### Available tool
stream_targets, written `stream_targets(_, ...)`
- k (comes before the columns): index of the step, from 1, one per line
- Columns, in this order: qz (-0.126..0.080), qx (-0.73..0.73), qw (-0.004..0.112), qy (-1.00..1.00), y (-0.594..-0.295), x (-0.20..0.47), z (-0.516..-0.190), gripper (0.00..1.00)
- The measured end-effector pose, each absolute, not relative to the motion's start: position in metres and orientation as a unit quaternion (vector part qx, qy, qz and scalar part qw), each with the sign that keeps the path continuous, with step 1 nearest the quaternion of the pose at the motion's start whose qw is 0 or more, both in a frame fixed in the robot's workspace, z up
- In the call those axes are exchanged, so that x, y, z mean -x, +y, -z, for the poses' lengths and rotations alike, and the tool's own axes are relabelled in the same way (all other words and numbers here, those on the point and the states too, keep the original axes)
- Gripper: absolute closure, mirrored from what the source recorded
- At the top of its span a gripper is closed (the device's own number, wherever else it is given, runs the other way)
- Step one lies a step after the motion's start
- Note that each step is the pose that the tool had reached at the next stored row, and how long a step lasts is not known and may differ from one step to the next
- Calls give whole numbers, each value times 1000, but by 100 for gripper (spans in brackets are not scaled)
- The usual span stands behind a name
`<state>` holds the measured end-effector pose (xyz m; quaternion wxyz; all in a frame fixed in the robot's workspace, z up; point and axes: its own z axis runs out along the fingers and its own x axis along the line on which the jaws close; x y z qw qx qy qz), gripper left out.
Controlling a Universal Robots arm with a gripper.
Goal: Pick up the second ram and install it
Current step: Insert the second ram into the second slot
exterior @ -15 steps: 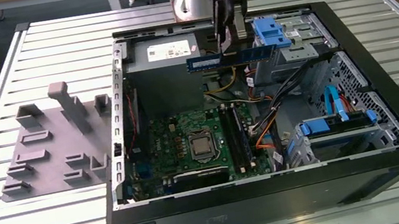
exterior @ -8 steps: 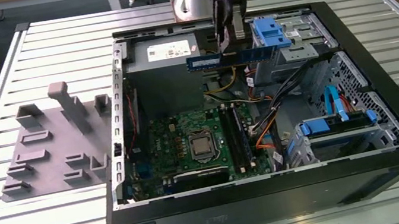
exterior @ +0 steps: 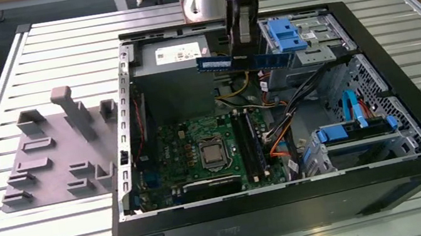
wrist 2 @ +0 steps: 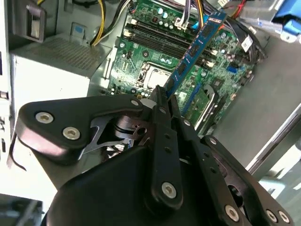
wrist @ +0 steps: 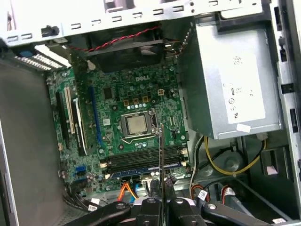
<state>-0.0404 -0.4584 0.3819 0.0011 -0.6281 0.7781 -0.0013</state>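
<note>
Exterior view: the arm's tool [exterior: 243, 44] holds the second ram [exterior: 242, 60] level above the open computer case [exterior: 309, 204], well clear of the motherboard [exterior: 199, 151]; the carry to the slots appears to be in hand. Second wrist view: the tool is closed tight on the stick's edge, and its own body hides part of the stick. First wrist view: the stick shows edge-on above the memory slots [wrist: 141, 162]. Seating likely calls for exact alignment, and which slot is free is hard to tell.

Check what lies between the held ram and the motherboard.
Bare stretch: in the first wrist view the second ram, shut in the gripper, hangs edge-on over the motherboard, with no cable or part crossing between them.
</note>
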Motion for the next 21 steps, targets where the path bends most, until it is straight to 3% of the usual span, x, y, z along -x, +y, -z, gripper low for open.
stream_targets(21,1,469,1,883,-458,40,-376,86)
